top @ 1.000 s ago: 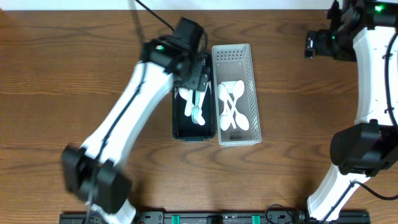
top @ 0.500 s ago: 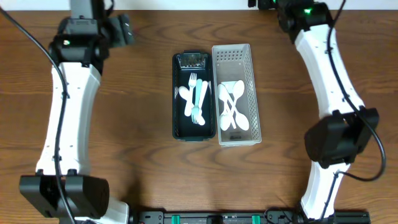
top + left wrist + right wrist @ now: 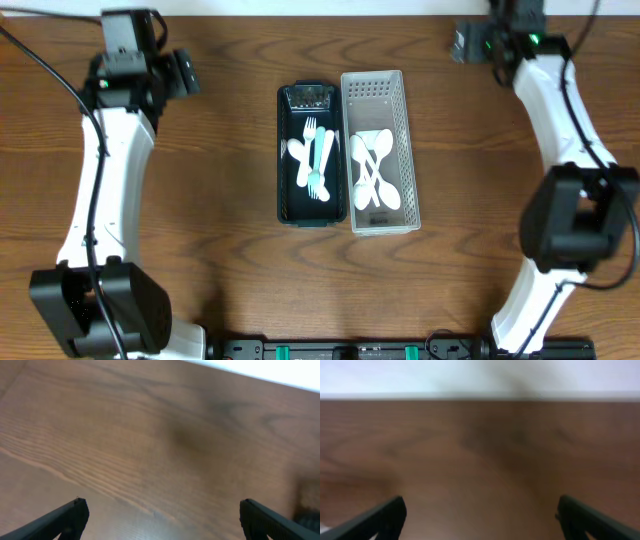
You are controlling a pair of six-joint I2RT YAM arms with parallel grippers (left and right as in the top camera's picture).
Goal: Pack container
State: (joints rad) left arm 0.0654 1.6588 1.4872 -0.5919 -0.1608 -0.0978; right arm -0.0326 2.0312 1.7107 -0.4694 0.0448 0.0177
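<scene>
A black container [image 3: 285, 150] sits at the table's middle and holds white and teal forks [image 3: 317, 160]. Right beside it stands a white perforated bin [image 3: 402, 110] holding several white spoons [image 3: 373, 172]. My left gripper [image 3: 185, 72] is at the far left back, well away from both containers, open and empty; its wrist view [image 3: 160, 520] shows only bare wood between the fingertips. My right gripper [image 3: 460, 42] is at the far right back, open and empty; its wrist view [image 3: 480, 517] shows blurred wood and the table's far edge.
The wooden table [image 3: 200, 260] runs under both arms. A black rail [image 3: 350, 350] lies along the front edge. The white wall strip borders the table's back edge [image 3: 480, 396].
The left arm left the black container a second ago and swung to the far left back. The right arm moved a little farther back and now sits at the right back corner.
</scene>
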